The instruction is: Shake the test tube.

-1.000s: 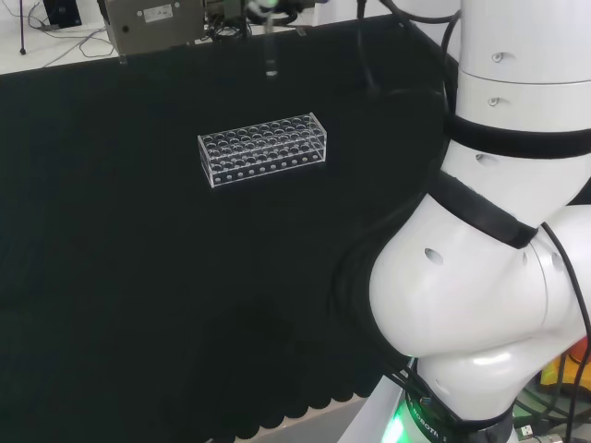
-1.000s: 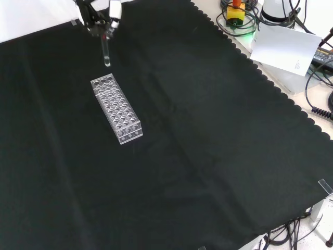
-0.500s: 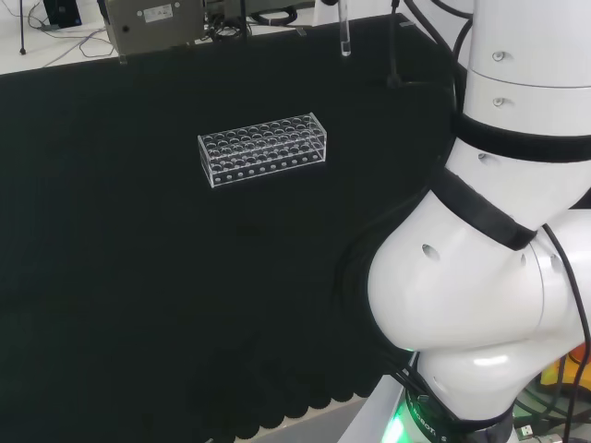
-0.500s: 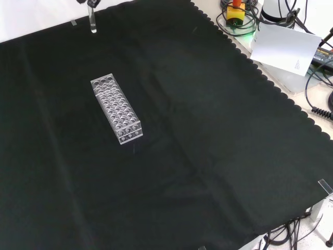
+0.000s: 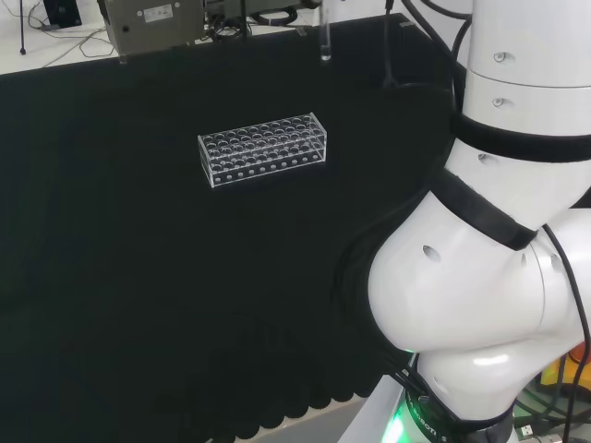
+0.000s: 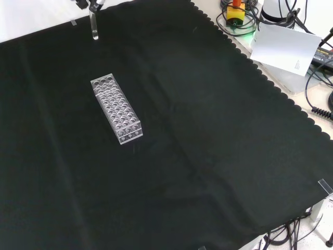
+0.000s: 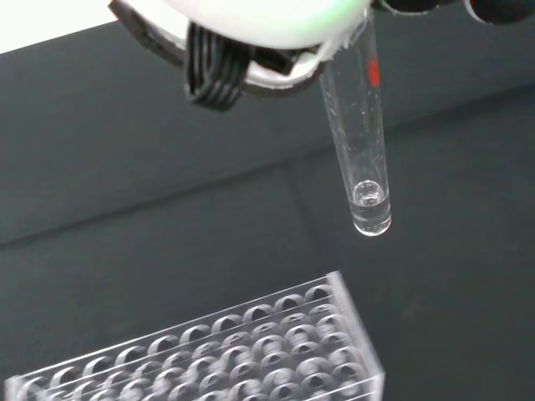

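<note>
Test tube (image 7: pixel 358 159): clear glass, hanging near upright in the air with its rounded closed end down; a red mark shows on its upper wall (wrist view).
Test tube position: raised well above the worktop (image 6: pixel 208 156); at the top edge of the front view (image 6: pixel 94 26) and of the head view (image 5: pixel 325 41), apart from the rack.
Test tube contents: a little clear liquid at the bottom.
Hand (image 7: pixel 251 33): a blurred white part with a black ribbed piece sits at the tube's upper end; its fingers hold the tube.
Rack (image 6: pixel 116 108): clear plastic, many round holes in rows, standing on the black cloth; no tube visible in it.
Rack relative to tube: below and to one side of the tube's tip in the wrist view (image 7: pixel 251 351), not touching.
Arm links (image 5: pixel 489 277): large white shapes at the right of the head view.
</note>
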Robot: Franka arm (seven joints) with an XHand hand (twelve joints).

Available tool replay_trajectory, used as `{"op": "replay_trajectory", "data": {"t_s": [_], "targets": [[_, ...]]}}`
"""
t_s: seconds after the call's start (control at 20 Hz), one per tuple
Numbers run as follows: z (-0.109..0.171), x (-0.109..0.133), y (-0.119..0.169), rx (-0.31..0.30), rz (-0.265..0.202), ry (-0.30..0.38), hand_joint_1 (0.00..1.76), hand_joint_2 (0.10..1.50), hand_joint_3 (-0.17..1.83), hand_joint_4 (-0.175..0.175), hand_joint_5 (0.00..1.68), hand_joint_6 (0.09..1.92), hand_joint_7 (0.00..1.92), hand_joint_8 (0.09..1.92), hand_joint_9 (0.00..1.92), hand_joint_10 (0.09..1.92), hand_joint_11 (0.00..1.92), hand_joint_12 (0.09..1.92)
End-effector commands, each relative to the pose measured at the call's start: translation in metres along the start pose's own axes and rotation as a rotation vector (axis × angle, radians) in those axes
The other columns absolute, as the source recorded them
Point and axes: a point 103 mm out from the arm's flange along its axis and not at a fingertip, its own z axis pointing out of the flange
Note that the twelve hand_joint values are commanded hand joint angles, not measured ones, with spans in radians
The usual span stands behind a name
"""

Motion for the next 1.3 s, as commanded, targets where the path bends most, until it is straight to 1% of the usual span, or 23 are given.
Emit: {"op": "replay_trajectory", "data": {"t_s": [0.05, 0.4, 0.55, 0.7, 0.8, 0.9, 1.0, 1.15, 1.3], "targets": [[0.025, 0.057, -0.004, 0.045, -0.117, 0.028, 1.23, 0.65, 0.60, -0.175, 1.39, 0.42, 1.76, 0.37, 1.73, 0.19, 1.53, 0.69], [0.044, 0.130, -0.013, 0.088, -0.254, 0.081, 1.23, 0.65, 0.61, -0.175, 1.39, 0.42, 1.76, 0.37, 1.73, 0.19, 1.53, 0.69], [0.048, 0.151, -0.016, 0.099, -0.290, 0.095, 1.23, 0.65, 0.61, -0.175, 1.39, 0.42, 1.76, 0.37, 1.74, 0.19, 1.53, 0.69], [0.051, 0.161, -0.017, 0.104, -0.307, 0.092, 1.23, 0.65, 0.61, -0.175, 1.39, 0.42, 1.76, 0.37, 1.74, 0.19, 1.53, 0.69], [0.050, 0.160, -0.015, 0.104, -0.304, 0.085, 1.23, 0.65, 0.61, -0.175, 1.39, 0.42, 1.76, 0.37, 1.74, 0.19, 1.53, 0.69], [0.050, 0.152, -0.012, 0.103, -0.286, 0.077, 1.23, 0.65, 0.61, -0.175, 1.39, 0.42, 1.76, 0.37, 1.74, 0.19, 1.53, 0.69], [0.050, 0.139, -0.009, 0.101, -0.259, 0.069, 1.23, 0.65, 0.61, -0.175, 1.39, 0.42, 1.76, 0.37, 1.74, 0.19, 1.53, 0.69], [0.052, 0.113, -0.004, 0.101, -0.204, 0.058, 1.23, 0.65, 0.61, -0.175, 1.39, 0.42, 1.76, 0.36, 1.74, 0.19, 1.53, 0.69], [0.051, 0.077, 0.001, 0.092, -0.140, 0.042, 1.23, 0.65, 0.61, -0.175, 1.39, 0.42, 1.76, 0.36, 1.74, 0.19, 1.53, 0.69]]}}
